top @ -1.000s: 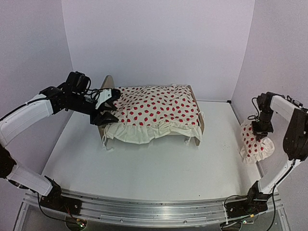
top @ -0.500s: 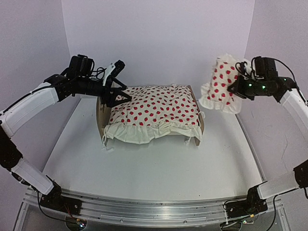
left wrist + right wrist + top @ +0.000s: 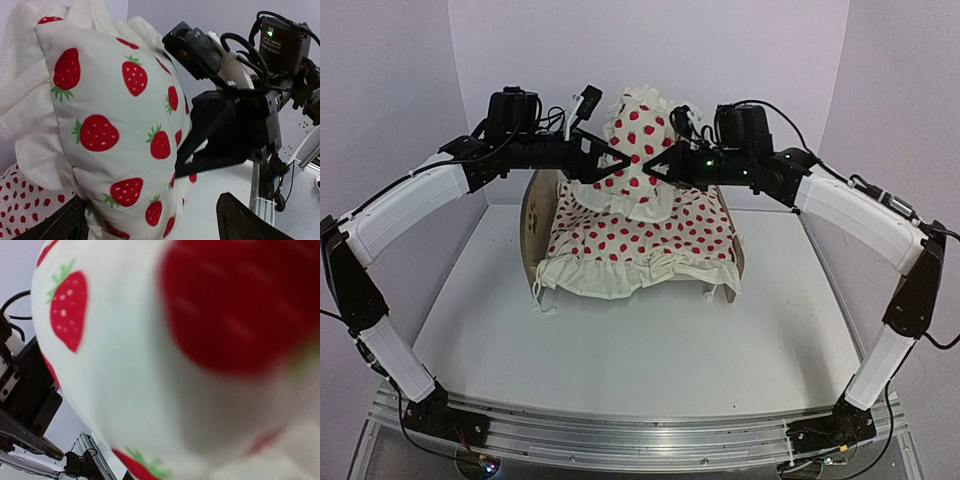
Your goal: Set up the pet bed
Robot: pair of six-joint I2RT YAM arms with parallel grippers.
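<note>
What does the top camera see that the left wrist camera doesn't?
Only the top view shows the wooden pet bed with its tall headboard. Unlike the top view, the left wrist view shows that the red dots on the pillow are strawberries with green leaves. Both show the pillow held up in the air, pinched in the shut right gripper, with the open left gripper beside it and some of the dotted duvet below.

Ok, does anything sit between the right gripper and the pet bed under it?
Only its own load: the right gripper is shut on the strawberry pillow, which hangs in the air over the pet bed. The duvet covers the bed's top. The open left gripper is beside the pillow, not under it.
</note>
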